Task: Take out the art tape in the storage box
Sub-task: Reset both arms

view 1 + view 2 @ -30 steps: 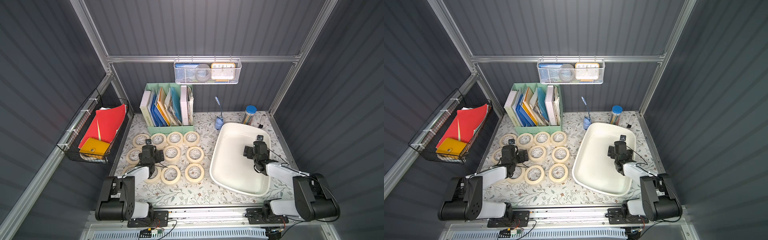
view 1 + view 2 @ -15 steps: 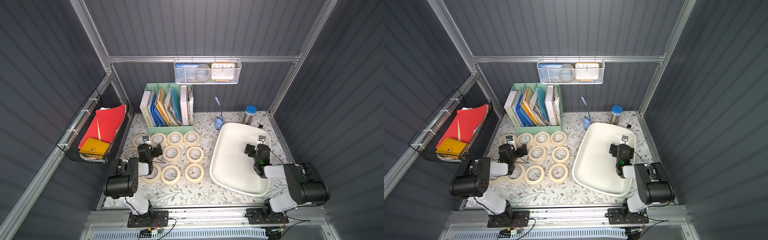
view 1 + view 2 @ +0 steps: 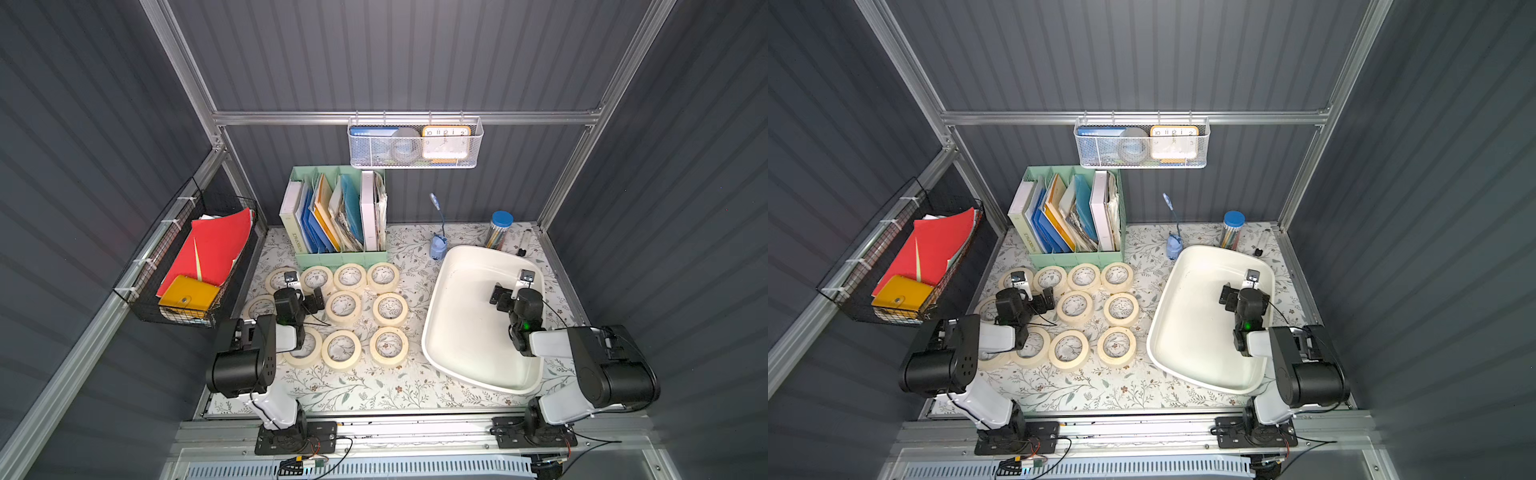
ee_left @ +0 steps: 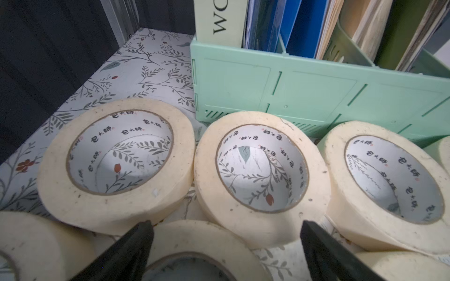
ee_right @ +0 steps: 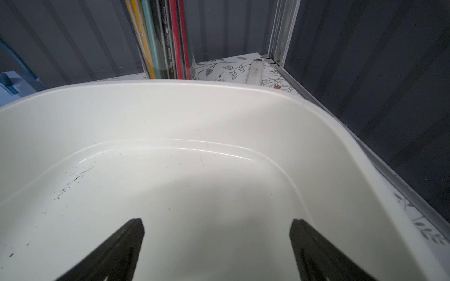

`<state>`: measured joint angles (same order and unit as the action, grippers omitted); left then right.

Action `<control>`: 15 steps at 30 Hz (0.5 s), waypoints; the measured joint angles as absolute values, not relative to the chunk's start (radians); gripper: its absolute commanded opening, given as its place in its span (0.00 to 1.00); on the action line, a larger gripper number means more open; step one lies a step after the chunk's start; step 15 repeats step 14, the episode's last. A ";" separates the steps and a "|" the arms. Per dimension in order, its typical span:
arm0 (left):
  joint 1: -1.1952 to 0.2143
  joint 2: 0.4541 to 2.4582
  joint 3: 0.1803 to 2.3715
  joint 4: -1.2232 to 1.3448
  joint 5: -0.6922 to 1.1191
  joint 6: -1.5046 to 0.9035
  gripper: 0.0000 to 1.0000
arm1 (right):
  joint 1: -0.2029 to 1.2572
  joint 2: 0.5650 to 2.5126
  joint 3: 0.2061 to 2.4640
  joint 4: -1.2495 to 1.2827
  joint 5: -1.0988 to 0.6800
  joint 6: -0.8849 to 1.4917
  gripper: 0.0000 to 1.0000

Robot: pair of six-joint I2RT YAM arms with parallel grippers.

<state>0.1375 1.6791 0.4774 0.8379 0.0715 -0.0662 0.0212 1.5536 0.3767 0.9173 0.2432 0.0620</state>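
- Inside the storage box (image 3: 461,328), near the right edge of the worktop (image 3: 374,386): only a bare floor with dark specks, no roll.
- All of the art tape (image 3: 343,323) in view: flat in rows on the left half of the worktop, in front of the file organizer (image 3: 332,257), many rolls touching.
- As for the left gripper (image 4: 225,226): hangs spread wide just over those rolls, gripping nothing. Risks nudging a roll or tipping it onto its neighbour if lowered, given such tight packing.
- As for the right gripper (image 5: 216,222): hovers fully spread over the box floor, likewise empty. Risks closing on nothing, or scraping the glossy floor and shoving the box toward the front edge.
- Probably the biggest hazard: treating finished work as unfinished and carrying a roll back in.
- Cannot tell whether another roll hides beneath the left arm.
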 measured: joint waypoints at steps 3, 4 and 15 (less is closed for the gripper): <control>0.138 1.679 0.477 0.838 0.071 -0.066 1.00 | 0.021 1.560 0.377 0.933 0.240 0.062 0.99; 0.138 1.679 0.477 0.838 0.072 -0.066 1.00 | 0.021 1.560 0.377 0.937 0.239 0.062 0.99; 0.138 1.679 0.477 0.838 0.072 -0.066 1.00 | 0.021 1.560 0.377 0.963 0.235 0.062 0.99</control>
